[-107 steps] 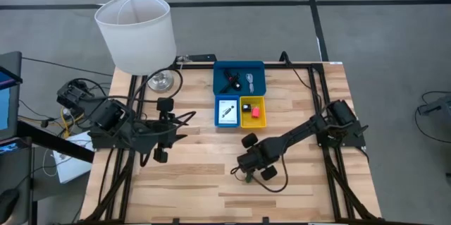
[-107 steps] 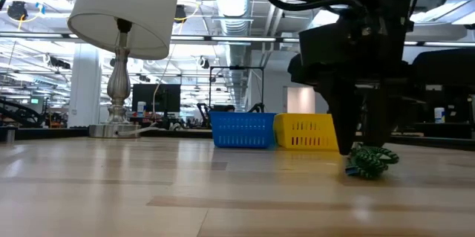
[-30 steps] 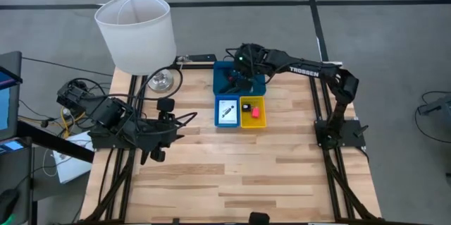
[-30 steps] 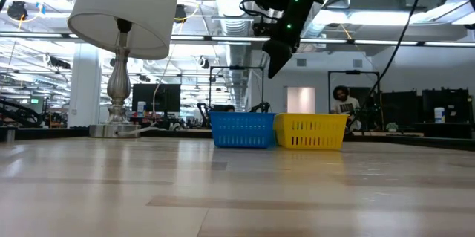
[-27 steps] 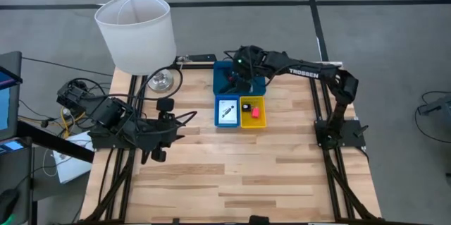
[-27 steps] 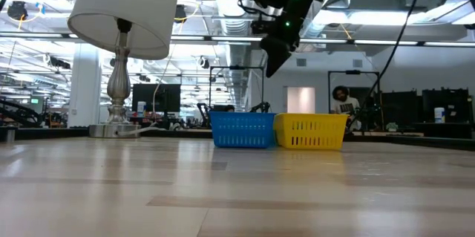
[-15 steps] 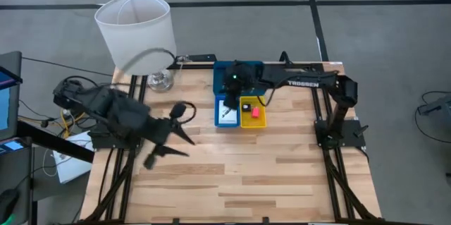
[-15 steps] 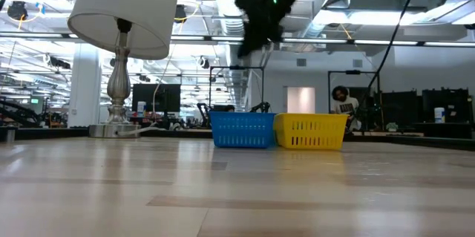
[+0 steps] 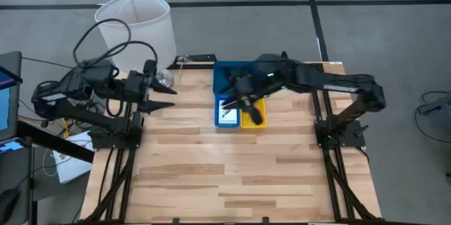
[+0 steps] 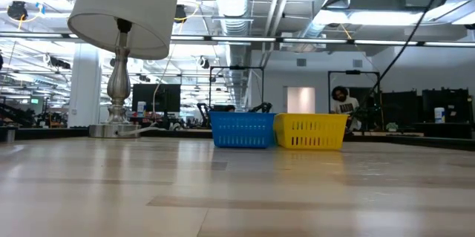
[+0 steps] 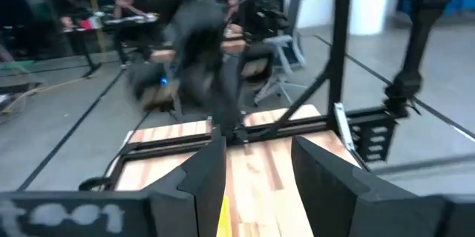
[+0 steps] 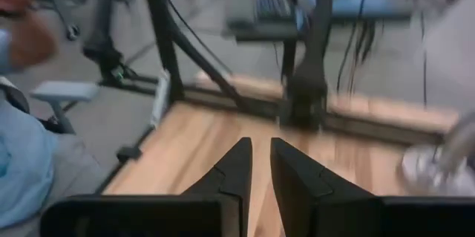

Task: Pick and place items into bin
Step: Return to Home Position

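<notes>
The bin stands at the table's far middle: a wide blue tray (image 9: 224,70), a small blue tray (image 9: 224,111) with the white card (image 9: 226,111) lying in it, and a yellow tray (image 9: 248,120). In the low view the small blue tray (image 10: 242,131) and the yellow tray (image 10: 310,132) stand side by side. My right gripper (image 9: 256,118) (image 12: 260,154) hovers shut over the yellow tray and hides most of it. My left gripper (image 9: 171,99) (image 11: 260,164) is raised at the table's far left beside the lamp, open, pointing right. The other items are hidden.
A lamp with a white shade (image 9: 135,24) (image 10: 123,13) stands at the far left corner, close to my left gripper. Bare wooden tabletop (image 9: 232,175) stretches in front of the bin. A person (image 10: 341,97) sits in the room beyond the table.
My right gripper has moved from over the wide blue tray toward the near edge, over the small trays, and has risen out of the low view. My left arm has lifted off its place at the table's left and swung up toward the lamp.
</notes>
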